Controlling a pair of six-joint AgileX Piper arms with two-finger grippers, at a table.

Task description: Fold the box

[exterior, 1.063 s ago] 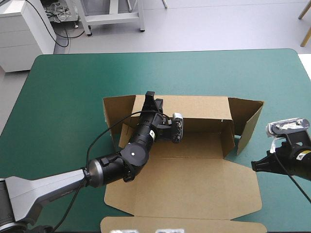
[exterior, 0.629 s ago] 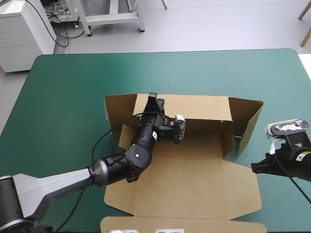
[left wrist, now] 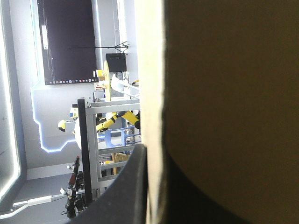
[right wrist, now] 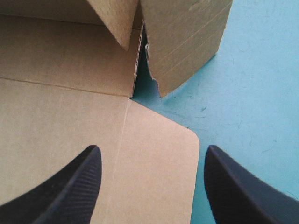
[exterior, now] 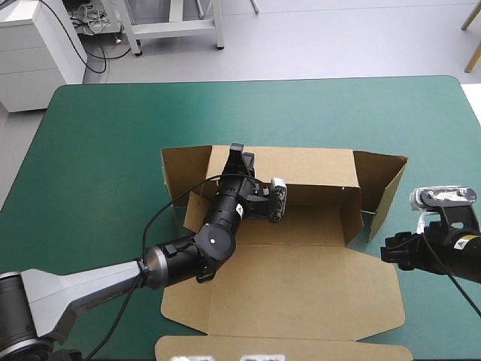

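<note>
Your left claw (exterior: 240, 156) pinches the raised back wall of the box (exterior: 301, 289), which sits mid-surface (exterior: 113, 143) with its lid flat toward the near edge. Your right claw (right wrist: 152, 156) hangs spread wide over the lid's right corner.

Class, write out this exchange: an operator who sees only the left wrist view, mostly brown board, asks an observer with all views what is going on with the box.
Operator: What is this board in front of me?
Observer: It is the far wall of the box, standing upright. The left gripper is shut on its top edge.
Operator: Where is the right gripper?
Observer: The right gripper is open and holds nothing. It is at the right corner of the flat panel, near the raised right flap.
</note>
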